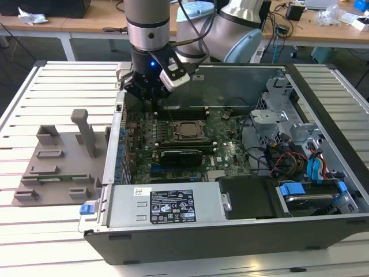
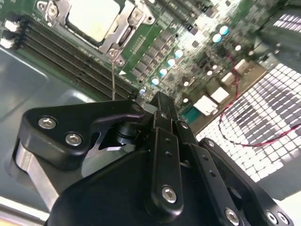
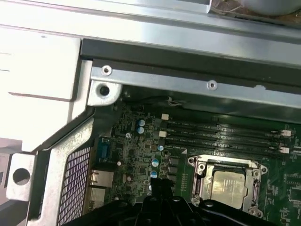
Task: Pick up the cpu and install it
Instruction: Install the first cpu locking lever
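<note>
The cpu point(image 3: 229, 183) sat in its socket frame point(image 3: 227, 186) on the motherboard point(image 1: 228, 151) inside the open computer case point(image 1: 323, 190). The gripper point(image 2: 160, 106) hovered above the board beside it, its fingers point(image 2: 162, 113) pressed together, holding nothing.

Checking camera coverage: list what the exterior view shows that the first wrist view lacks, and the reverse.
Exterior view alone: the whole open case, the grey fixture at that view's left, the power supply, the drive bay with blue cables, and the arm above the board. First wrist view alone: the case's screwed metal edge close up and the rear ports. Both: the cpu lying in its socket, and the memory slots.
</note>
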Available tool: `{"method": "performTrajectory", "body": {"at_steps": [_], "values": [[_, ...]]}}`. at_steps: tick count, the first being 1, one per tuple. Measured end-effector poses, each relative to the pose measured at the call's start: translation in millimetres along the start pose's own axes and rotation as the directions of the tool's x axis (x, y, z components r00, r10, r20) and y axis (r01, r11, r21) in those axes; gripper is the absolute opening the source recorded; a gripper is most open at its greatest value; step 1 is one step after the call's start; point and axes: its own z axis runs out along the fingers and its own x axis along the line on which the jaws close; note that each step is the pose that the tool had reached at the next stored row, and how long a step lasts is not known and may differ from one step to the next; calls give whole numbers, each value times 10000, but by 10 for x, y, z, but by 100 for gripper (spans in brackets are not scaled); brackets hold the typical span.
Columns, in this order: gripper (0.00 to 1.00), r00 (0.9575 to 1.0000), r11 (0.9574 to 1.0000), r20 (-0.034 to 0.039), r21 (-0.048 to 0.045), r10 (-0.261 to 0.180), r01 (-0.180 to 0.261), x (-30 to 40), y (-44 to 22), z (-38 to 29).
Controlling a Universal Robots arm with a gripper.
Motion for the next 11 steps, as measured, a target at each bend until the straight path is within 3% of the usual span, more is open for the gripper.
{"method": "performTrajectory", "body": {"at_steps": [5,7,11], "values": [[11,10000,10000,-44,-14,2,-2,-76,92,53],[11,10000,10000,-91,-23,6,-6,-164,137,90],[11,9999,10000,-120,-54,11,-11,-269,128,98]]}}
